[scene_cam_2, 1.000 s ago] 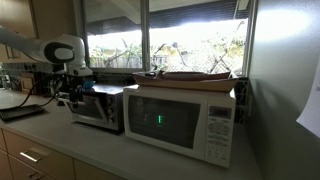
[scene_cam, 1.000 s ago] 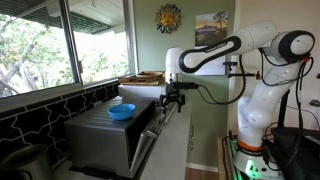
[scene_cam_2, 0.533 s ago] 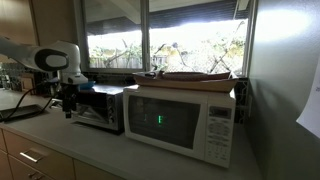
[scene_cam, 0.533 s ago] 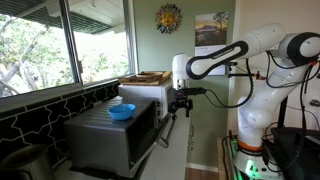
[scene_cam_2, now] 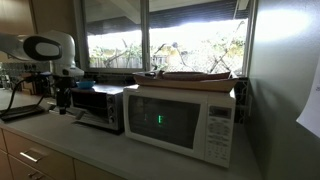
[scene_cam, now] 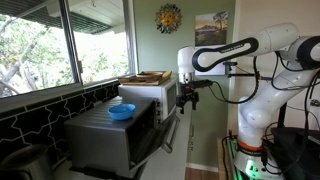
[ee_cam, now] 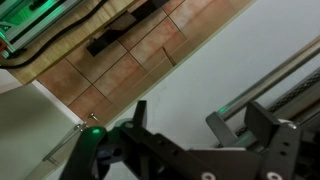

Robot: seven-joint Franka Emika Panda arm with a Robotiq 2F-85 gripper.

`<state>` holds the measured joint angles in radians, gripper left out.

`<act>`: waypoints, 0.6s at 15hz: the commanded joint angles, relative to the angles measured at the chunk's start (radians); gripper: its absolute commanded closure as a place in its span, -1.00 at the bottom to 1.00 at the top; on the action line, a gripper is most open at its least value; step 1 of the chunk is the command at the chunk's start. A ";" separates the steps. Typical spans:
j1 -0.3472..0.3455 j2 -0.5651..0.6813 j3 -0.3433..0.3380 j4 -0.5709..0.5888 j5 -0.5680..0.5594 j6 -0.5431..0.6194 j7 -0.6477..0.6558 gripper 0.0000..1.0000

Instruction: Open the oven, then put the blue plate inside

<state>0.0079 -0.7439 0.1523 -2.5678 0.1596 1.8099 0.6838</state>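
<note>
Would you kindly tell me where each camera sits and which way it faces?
An exterior view: near the oven, looking along to the microwave; shows the whole arm and the gripper.
An exterior view: past the microwave, looking back towards the oven; shows the arm.
Wrist view: on the wrist, looking down at tiled floor; shows the gripper.
Shared: both exterior views show oven, microwave and arm.

Countertop (scene_cam_2: pixel 95 152) with two appliances.
The oven (scene_cam_2: pixel 98 108) is set on it; the white microwave (scene_cam_2: pixel 180 120) is placed at its 3 o'clock.
</note>
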 commanded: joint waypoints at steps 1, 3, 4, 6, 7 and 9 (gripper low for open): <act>-0.007 -0.031 0.004 0.042 0.022 -0.001 -0.037 -1.00; -0.001 -0.011 0.018 0.063 0.055 0.023 -0.027 -1.00; 0.005 -0.005 0.024 0.071 0.071 0.034 -0.025 -1.00; 0.009 0.009 0.055 0.093 0.106 0.071 0.006 -1.00; 0.018 0.023 0.064 0.112 0.131 0.090 0.008 -1.00; 0.032 0.051 0.083 0.149 0.168 0.135 -0.001 -1.00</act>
<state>0.0164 -0.7445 0.2124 -2.4727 0.2701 1.8950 0.6731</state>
